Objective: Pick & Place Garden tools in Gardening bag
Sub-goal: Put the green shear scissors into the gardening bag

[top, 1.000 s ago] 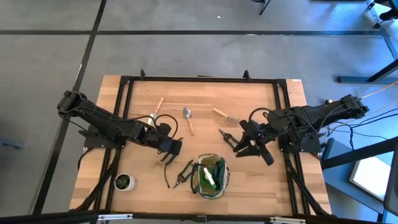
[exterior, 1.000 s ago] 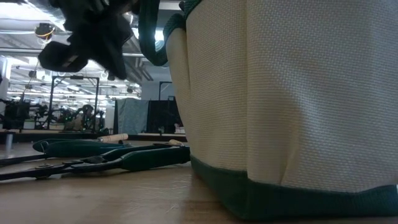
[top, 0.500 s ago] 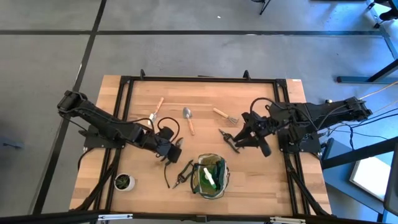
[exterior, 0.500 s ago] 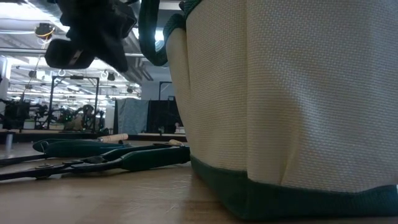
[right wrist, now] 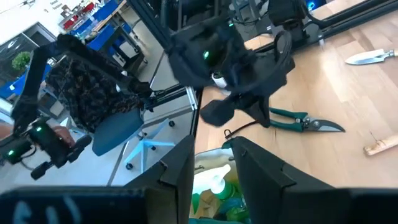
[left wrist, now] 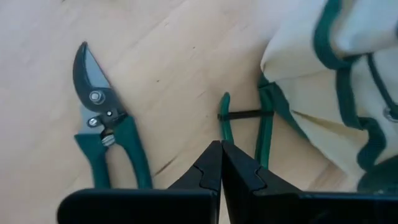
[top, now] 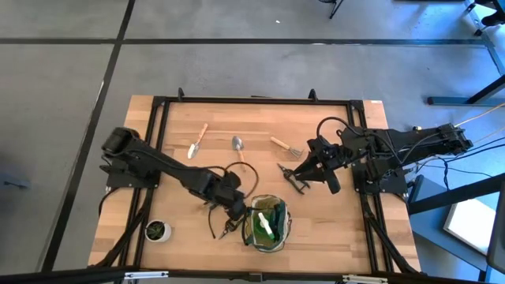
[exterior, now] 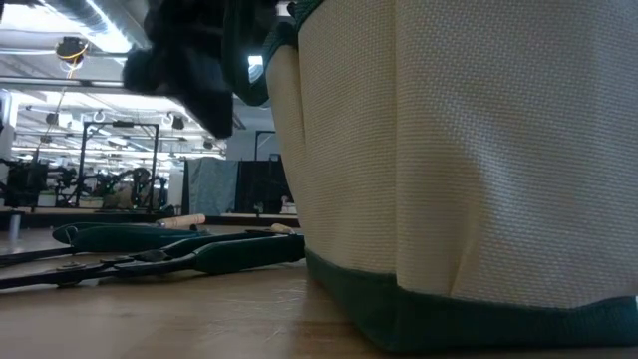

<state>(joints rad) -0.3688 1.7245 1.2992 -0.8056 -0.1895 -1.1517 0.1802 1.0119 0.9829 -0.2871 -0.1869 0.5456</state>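
The khaki and green bag (top: 254, 213) stands near the table's near edge, with a green spray bottle (top: 267, 226) inside it. My left gripper (top: 234, 210) is shut and hovers just left of the bag, above green-handled pruning shears (left wrist: 102, 134) lying flat on the table. A second pair of green handles (left wrist: 245, 127), joined by a black clasp, lies against the bag's foot (left wrist: 323, 99). My right gripper (top: 302, 175) is open and empty, pointing toward the table's left beside a dark tool (top: 289, 177). It does not touch that tool.
Two wooden-handled trowels (top: 197, 140) (top: 239, 150) and a fork (top: 286, 147) lie at the far middle. A small potted plant (top: 158, 230) stands near left. Black frame rails (top: 158, 134) border the table.
My left gripper has gone toward the table's right and near edges, up to the bag and over the green-handled shears. My right gripper has gone a little toward the far edge, closer to the dark tool. The tools and the bag have stayed put.
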